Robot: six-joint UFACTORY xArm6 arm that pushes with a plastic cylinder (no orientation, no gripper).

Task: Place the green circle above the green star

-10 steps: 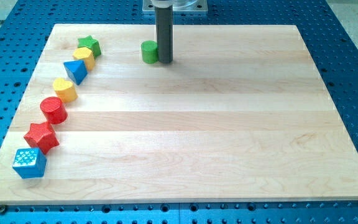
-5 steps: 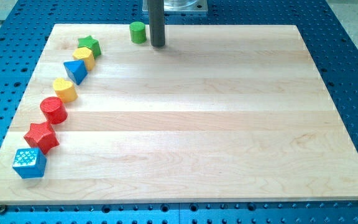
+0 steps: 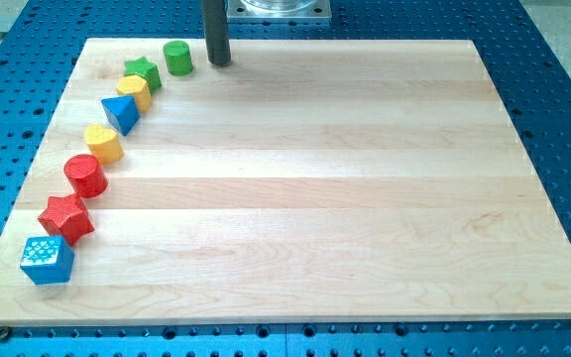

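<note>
One wooden board [image 3: 295, 178] fills most of the view on a blue perforated table [image 3: 563, 99]. Near its top edge, my tip [image 3: 218, 62] stands just right of the green circle [image 3: 176, 58], apart from it; a bare rod, it grasps nothing. That circle sits just upper right of the green star [image 3: 143, 71]. Below the star, six blocks curve down the left: yellow block [image 3: 134, 91], blue triangle [image 3: 121, 113], yellow heart [image 3: 102, 143], red circle [image 3: 85, 176], red star [image 3: 65, 217], blue cube [image 3: 47, 259].
</note>
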